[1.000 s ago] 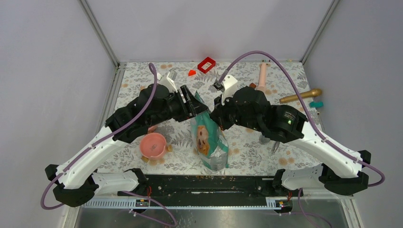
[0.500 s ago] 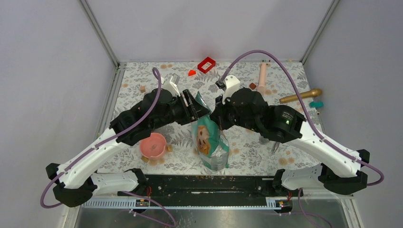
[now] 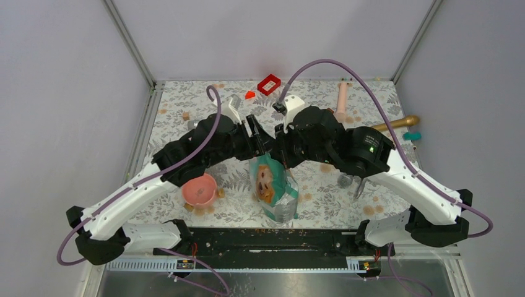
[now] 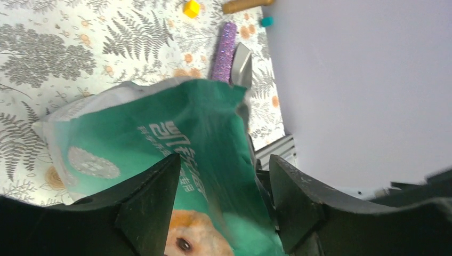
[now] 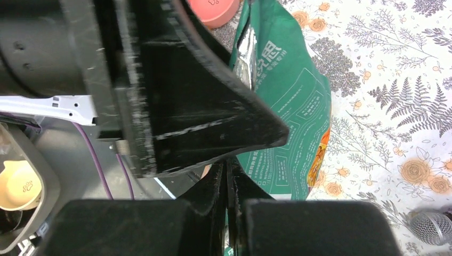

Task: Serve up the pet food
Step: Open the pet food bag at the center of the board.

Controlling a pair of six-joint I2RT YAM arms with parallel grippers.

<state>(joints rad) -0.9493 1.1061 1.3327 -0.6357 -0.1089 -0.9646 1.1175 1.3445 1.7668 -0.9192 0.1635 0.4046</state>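
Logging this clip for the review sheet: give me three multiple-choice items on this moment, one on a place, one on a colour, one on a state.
1. In the top view, where does the pink bowl sit relative to the pouch?
A) left of it
B) behind it
C) on top of it

2. What is the pouch's main colour?
A) red
B) yellow
C) teal-green

3. How do the fingers of the left gripper stand?
A) shut on the bowl
B) apart, with the pouch top between them
C) out of view

Answers:
1 A: the bowl stands apart on the pouch's left.
2 C: teal-green shows in every view.
3 B: the left wrist view shows both fingers spread, with the pouch top between them.
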